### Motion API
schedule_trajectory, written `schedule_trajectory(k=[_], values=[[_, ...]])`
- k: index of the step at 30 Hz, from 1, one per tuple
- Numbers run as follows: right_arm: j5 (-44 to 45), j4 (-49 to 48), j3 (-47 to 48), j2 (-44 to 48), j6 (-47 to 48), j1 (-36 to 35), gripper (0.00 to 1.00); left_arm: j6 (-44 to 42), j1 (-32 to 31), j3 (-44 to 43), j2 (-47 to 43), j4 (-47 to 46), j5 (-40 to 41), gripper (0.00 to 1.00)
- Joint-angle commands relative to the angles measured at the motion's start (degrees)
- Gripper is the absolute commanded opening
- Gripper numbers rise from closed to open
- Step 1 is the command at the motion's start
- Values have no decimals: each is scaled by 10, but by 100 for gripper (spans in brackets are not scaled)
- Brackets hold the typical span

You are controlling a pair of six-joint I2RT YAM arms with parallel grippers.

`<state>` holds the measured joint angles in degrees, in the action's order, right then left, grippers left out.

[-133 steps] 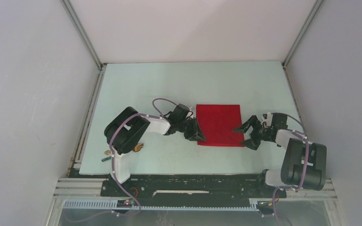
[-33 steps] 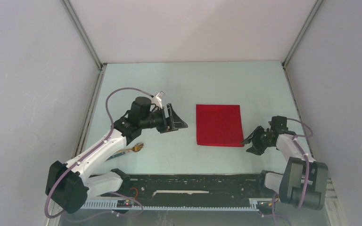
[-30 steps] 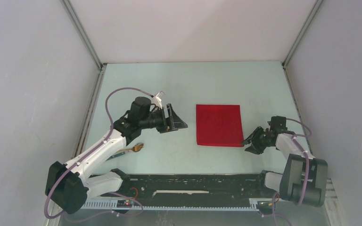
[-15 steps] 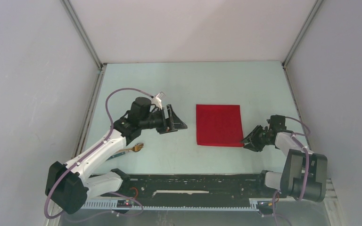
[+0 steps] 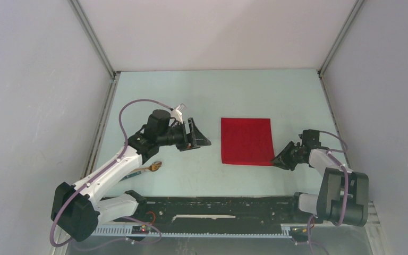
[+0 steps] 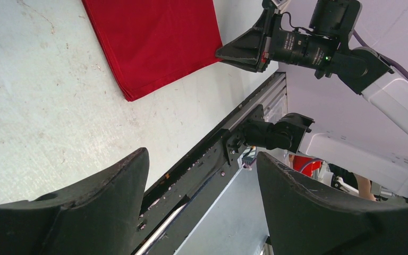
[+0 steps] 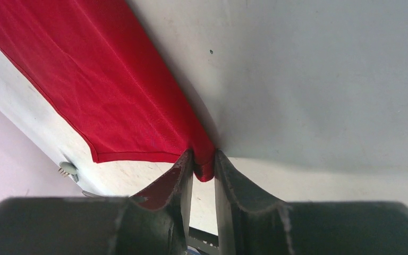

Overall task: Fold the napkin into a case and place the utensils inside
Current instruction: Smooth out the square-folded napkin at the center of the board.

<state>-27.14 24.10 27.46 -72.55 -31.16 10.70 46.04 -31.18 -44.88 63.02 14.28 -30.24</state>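
The red napkin (image 5: 246,141) lies flat as a folded square in the middle of the table. My right gripper (image 5: 277,160) is at its near right corner. In the right wrist view that gripper (image 7: 203,160) is shut on the napkin (image 7: 95,79), the corner pinched between both fingers (image 7: 232,186). My left gripper (image 5: 197,135) hovers open left of the cloth, holding nothing. Its wrist view shows the gripper (image 6: 202,159), the napkin (image 6: 154,42) and the right gripper (image 6: 241,50). The wooden fork (image 5: 154,167) and teal stick (image 5: 133,173) lie at the near left, beside the left arm.
A black mounting rail (image 5: 218,204) runs along the table's near edge. Grey walls close in the table on the left, right and far sides. The left arm's forearm (image 5: 111,170) stretches over the near left, close to the utensils.
My right gripper stayed at the napkin's near right corner and its jaws narrowed onto the cloth. The left arm rose and moved left, and its gripper opened.
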Motion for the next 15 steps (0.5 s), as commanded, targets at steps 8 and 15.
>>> schedule_trajectory(k=[8,15], values=[[77,62,36,85,-10,-43,67,-18,-3,7,11,-17,-2,79],[74,58,72,118,23,-76,87,-48,-2,-29,104,-34,43,79]])
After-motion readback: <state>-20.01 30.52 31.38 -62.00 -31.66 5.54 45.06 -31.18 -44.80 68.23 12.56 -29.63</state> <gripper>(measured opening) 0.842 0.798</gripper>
